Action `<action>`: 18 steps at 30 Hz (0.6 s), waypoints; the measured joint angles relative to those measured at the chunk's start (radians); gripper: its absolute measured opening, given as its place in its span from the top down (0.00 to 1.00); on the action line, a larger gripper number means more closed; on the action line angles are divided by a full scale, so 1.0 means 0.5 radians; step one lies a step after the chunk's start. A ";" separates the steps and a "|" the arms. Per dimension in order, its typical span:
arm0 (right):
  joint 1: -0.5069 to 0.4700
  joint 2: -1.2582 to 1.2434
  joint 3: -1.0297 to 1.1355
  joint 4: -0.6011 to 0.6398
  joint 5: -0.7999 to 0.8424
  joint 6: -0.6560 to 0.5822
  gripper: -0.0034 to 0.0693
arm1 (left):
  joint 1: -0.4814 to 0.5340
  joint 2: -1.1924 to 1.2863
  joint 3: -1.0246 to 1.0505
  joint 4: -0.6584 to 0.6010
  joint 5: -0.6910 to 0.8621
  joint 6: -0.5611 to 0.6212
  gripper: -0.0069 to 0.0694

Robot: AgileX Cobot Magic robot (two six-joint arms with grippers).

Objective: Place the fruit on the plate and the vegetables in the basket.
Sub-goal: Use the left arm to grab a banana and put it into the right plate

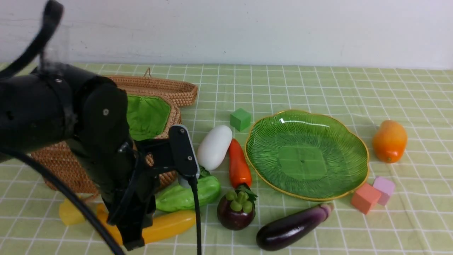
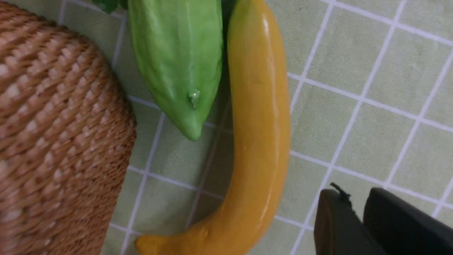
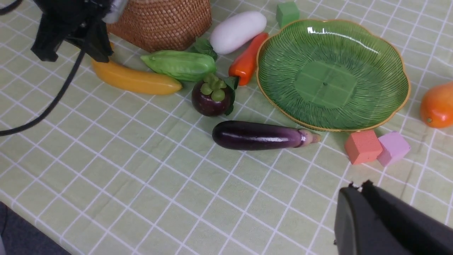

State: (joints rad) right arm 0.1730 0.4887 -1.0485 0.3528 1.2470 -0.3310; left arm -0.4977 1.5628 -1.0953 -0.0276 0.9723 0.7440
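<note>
My left gripper [image 1: 131, 237] [image 2: 354, 194] hangs low beside the yellow banana [image 1: 170, 225] [image 2: 258, 141], jaws slightly open with only cloth between them. The pale-green gourd [image 1: 187, 194] lies against the banana, next to the wicker basket [image 1: 166, 88] [image 2: 53, 141]. Radish [image 1: 214, 147] and carrot [image 1: 239, 164] lie left of the empty green plate [image 1: 306, 156]. The mangosteen [image 1: 235, 212] and eggplant [image 1: 290, 228] lie nearer me. The orange mango [image 1: 389, 141] sits right of the plate. My right gripper [image 3: 357, 186] is shut and empty, above bare cloth.
A green cube [image 1: 240, 119] sits behind the plate. A salmon cube [image 1: 365, 198] and a lilac cube [image 1: 384, 189] rest at its near right. A yellow block [image 1: 70, 212] lies by the basket's near side. The left arm hides part of the basket.
</note>
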 joint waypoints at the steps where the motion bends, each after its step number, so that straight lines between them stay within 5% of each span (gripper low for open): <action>1: 0.000 0.000 0.000 0.003 0.000 0.000 0.91 | 0.000 0.034 0.000 0.002 -0.008 -0.005 0.65; 6: 0.000 0.000 0.000 0.014 0.002 0.000 0.91 | -0.002 0.190 0.000 0.022 -0.134 0.014 0.32; 9: 0.000 0.000 0.000 0.014 0.002 0.000 0.90 | -0.002 0.267 -0.004 0.055 -0.190 0.020 0.21; 18: 0.000 0.000 0.000 0.015 0.002 -0.006 0.90 | -0.002 0.503 -0.005 0.246 -0.281 0.022 0.21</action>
State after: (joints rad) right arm 0.1730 0.4887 -1.0485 0.3605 1.2480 -0.3339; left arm -0.4985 1.8144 -1.0979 0.0954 0.8317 0.7553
